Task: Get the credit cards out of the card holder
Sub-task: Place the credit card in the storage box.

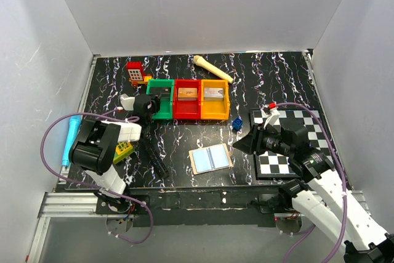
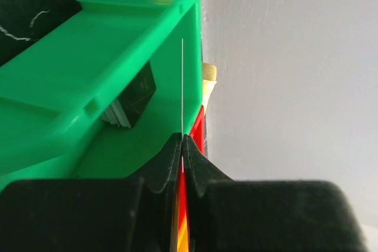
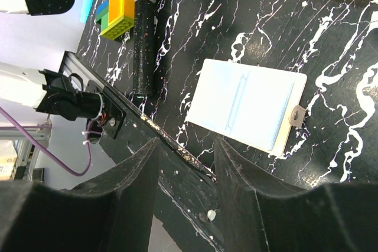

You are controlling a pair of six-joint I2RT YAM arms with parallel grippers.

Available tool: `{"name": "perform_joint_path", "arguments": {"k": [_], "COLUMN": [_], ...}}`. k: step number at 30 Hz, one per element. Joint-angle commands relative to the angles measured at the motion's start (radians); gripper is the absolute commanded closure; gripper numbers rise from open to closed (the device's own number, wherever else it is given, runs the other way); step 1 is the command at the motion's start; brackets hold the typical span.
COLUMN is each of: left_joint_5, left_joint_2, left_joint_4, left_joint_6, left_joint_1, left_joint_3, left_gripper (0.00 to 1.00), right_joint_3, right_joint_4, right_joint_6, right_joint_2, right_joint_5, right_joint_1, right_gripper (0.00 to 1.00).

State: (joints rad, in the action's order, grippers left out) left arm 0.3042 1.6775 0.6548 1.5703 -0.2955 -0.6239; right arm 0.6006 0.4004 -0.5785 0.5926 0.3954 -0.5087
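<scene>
The card holder [image 1: 210, 157] is laid open near the front edge of the table [image 1: 184, 135], the right gripper [image 3: 186, 199] held beside it with jaws half parted, empty. The left gripper [image 2: 182, 146] is closed on a thin card [image 2: 182, 87] over the green bin [image 2: 71, 75]

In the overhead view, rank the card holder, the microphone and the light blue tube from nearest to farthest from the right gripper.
1. Card holder, just left of the right gripper.
2. Microphone, left of centre.
3. Light blue tube, at the far left edge.
</scene>
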Motion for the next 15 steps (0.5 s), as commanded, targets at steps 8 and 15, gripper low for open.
{"name": "perform_joint_path", "arguments": {"k": [8, 15], "left_joint_5": [0.065, 0.075], "left_joint_2": [0.048, 0.094], "left_joint_4": [-0.018, -0.061], "left_joint_6": [0.000, -0.004], "left_joint_1": [0.001, -0.008], "left_joint_3": [-0.069, -0.129], "left_gripper": [1.00, 1.00], "right_joint_3": [-0.021, -0.019], "right_joint_4": [-0.083, -0.087], "right_joint_6": [-0.015, -0.012], "right_joint_2": [0.032, 0.036], "right_joint_5": [0.013, 0.014], "right_joint_1": [-0.001, -0.002], "right_gripper": [0.52, 0.52]}}
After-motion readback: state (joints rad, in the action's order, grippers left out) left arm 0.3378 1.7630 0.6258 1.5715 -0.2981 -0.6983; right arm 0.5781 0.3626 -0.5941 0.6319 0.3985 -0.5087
